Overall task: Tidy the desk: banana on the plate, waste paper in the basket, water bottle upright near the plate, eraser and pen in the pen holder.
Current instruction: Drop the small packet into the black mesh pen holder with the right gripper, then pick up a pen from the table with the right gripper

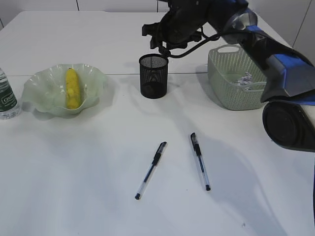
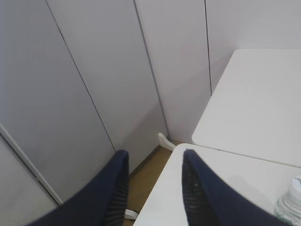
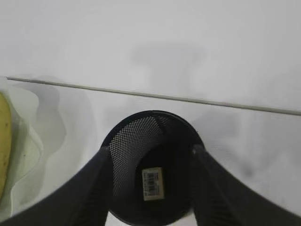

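Note:
My right gripper (image 1: 165, 49) hangs open just above the black mesh pen holder (image 1: 153, 76), its fingers above the rim (image 3: 150, 149) with nothing between them. Inside the pen holder (image 3: 141, 136) lies the eraser (image 3: 153, 183), barcode sleeve up. Two pens (image 1: 151, 169) (image 1: 200, 161) lie on the desk (image 1: 74, 196) in front. The banana (image 1: 72, 88) rests on the green plate (image 1: 39, 88). At the left edge the water bottle (image 1: 6, 98) stands upright beside the plate. The waste paper (image 1: 244, 78) sits in the basket (image 1: 231, 83). My left gripper (image 2: 153, 157) is open and empty, past the desk's corner.
The right arm reaches over the basket from the right side. A seam between two tabletops runs behind the pen holder (image 3: 188, 99). The left wrist view shows grey wall panels, brown floor and the bottle's cap (image 2: 294, 188) at its lower right.

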